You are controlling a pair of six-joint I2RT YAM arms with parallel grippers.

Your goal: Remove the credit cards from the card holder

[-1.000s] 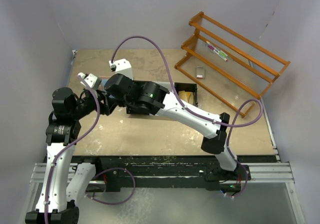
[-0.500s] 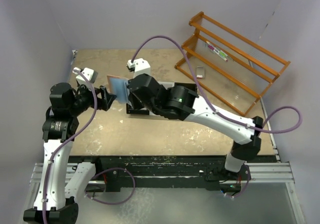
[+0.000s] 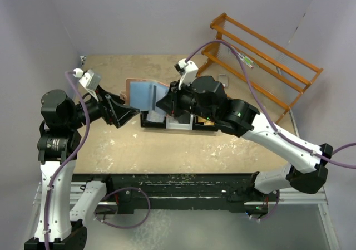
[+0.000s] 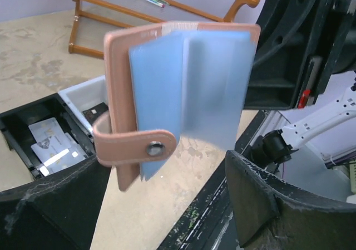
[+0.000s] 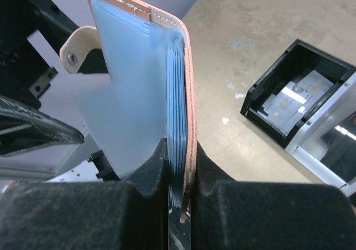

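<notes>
Top external view hides most of both trays under the right arm (image 3: 267, 130), and the card holder's (image 4: 183, 94) blurred blue sleeves hide whether any card sits inside. Its right-hand edge is pinched tight in the right gripper (image 5: 181, 166), which holds it upright and fanned open above the table (image 3: 167, 144); the left gripper (image 3: 127, 111) gapes wide just left of it, gripping nothing. Pale credit cards (image 4: 53, 144) lie in the black tray (image 4: 14, 125); the white tray (image 4: 78, 91) beside it holds a small dark item (image 4: 97, 112).

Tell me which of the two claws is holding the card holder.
The right claw: it is shut on one edge of the card holder. The left claw stands wide open and grips nothing.
</notes>
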